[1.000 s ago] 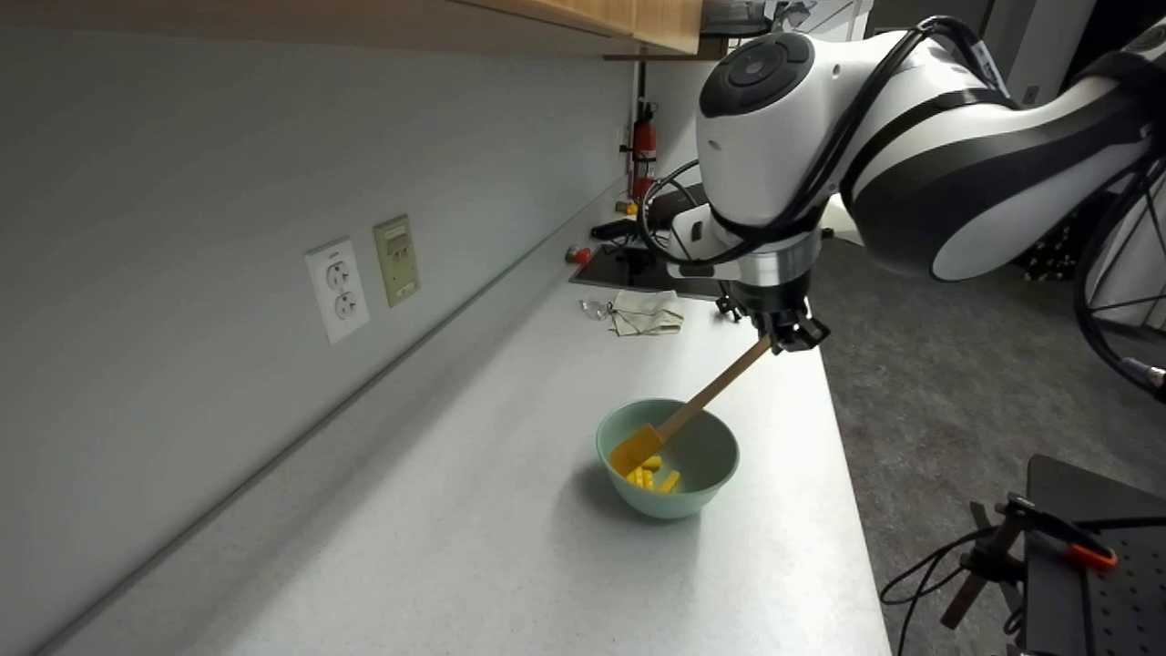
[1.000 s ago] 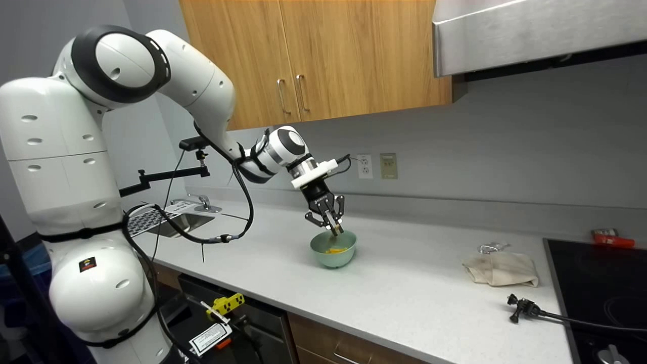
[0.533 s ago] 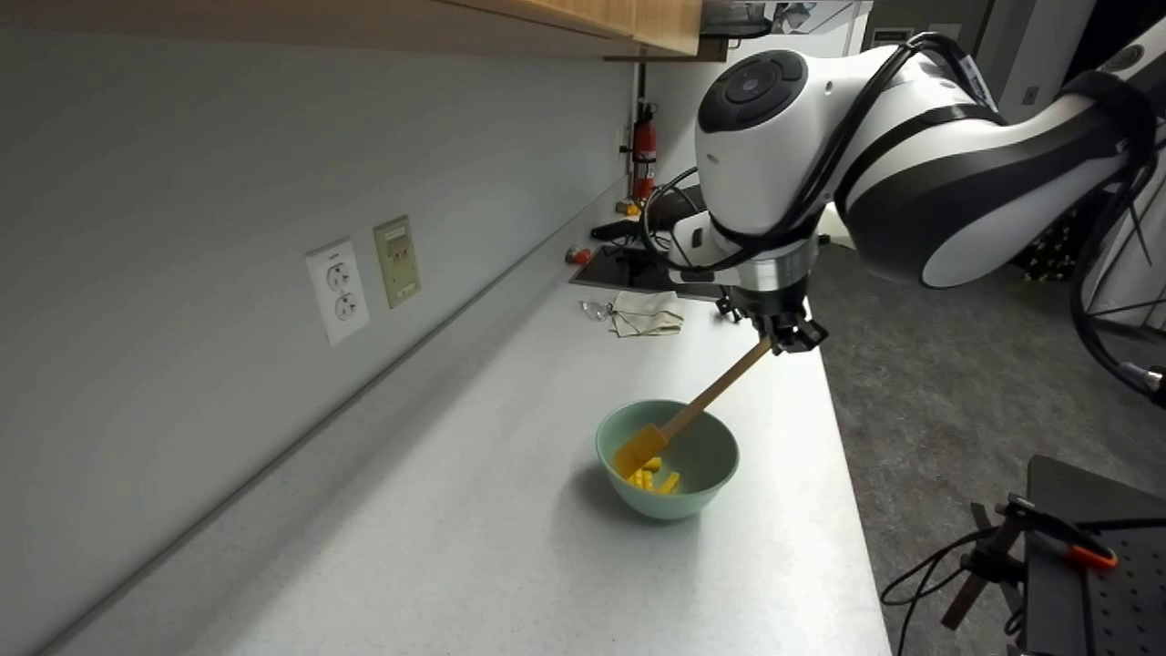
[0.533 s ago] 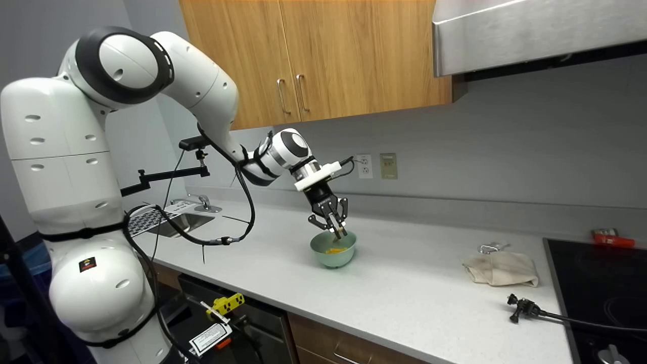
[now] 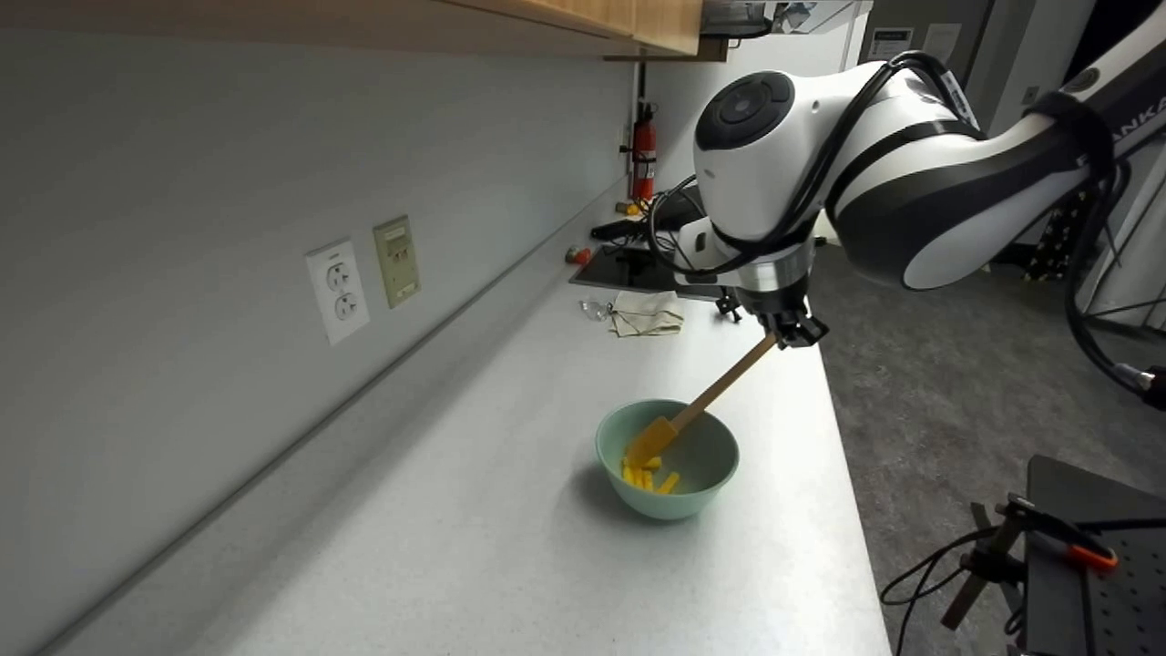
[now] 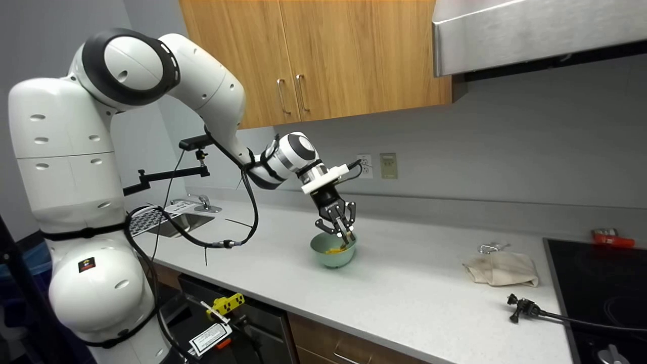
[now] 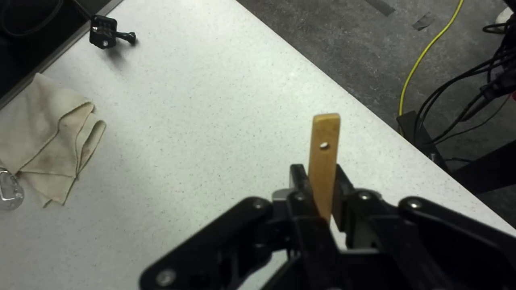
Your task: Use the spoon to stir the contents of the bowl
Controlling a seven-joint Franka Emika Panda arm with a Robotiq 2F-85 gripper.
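The bowl (image 5: 663,504) is supported by the white counter (image 6: 414,293). Well apart from it, a cloth (image 6: 500,269), a clear object (image 7: 10,195) and a black mount (image 7: 103,32) are positioned near the cooktop (image 6: 601,283).

1. The arm (image 6: 207,86) is arching, elbow (image 6: 132,68) high.
2. The wrist (image 6: 289,159) is slanting downward.
3. The gripper (image 7: 321,181) is pointing down, tilted.
4. Its fingers (image 7: 299,176) are gripping across a narrow gap.

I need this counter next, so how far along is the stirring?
Done: the hand grips the spoon, whose head is down in the bowl. Under way: apparently the stir itself, as that head has shifted slightly within the bowl over the last second. Left: probably more passes, since the yellow pieces sit bunched toward one side.
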